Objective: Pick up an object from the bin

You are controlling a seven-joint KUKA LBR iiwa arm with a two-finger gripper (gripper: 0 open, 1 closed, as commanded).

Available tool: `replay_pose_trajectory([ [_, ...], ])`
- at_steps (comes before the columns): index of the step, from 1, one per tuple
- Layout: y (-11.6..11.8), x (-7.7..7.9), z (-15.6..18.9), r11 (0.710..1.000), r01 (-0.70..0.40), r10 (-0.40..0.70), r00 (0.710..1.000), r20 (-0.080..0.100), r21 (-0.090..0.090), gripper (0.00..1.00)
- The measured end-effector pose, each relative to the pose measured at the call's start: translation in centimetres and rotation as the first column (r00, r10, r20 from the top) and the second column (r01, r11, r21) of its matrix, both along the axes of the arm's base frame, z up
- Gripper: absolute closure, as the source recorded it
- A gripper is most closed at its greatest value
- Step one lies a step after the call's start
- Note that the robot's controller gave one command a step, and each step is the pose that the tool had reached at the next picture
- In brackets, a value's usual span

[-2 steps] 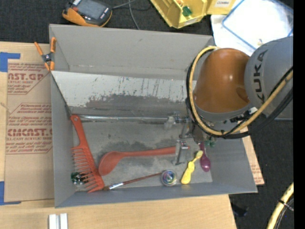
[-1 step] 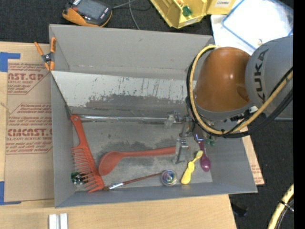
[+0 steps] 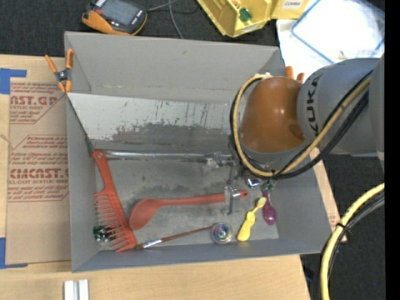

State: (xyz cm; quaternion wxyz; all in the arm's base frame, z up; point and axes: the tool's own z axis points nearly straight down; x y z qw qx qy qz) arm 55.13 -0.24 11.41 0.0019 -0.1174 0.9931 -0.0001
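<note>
A KUKA arm (image 3: 347, 108), its wrist under a rounded orange cover (image 3: 272, 114), reached into a grey metal bin (image 3: 156, 74) from the 3 o'clock side. The gripper (image 3: 234, 195) was down near the bin floor, at about 4 o'clock from the floor's middle. It stood right at the handle end of a long red spoon (image 3: 181, 201). The spoon lay flat on the floor, its bowl toward 8 o'clock and its handle running to 3 o'clock. Whether the gripper was spread or closed, and whether it had hold of the handle, could not be told from above.

Just beyond the gripper, toward 5 o'clock, lay a small yellow spoon (image 3: 248, 220) and a small purple spoon (image 3: 269, 213), side by side. A glittery round ball (image 3: 220, 232) rested near the front wall at 6 o'clock from the gripper. A thin red-handled stick (image 3: 181, 237) stretched from the ball toward 8 o'clock. Along the 9 o'clock wall an orange toy rake (image 3: 106, 192) leaned, its tines down in the corner, with a small green and black thing (image 3: 100, 233) touching them.
</note>
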Motion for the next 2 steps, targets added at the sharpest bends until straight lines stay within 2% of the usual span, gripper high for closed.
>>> replay_pose_trajectory([
  [1, -0.3, 1.5, -4.5, 0.991, 0.134, -0.134, 0.991, 0.001, 0.002, 0.00],
  [2, -3.0, 0.7, -4.4, 0.885, -0.465, 0.465, 0.885, 0.001, -0.001, 0.00],
])
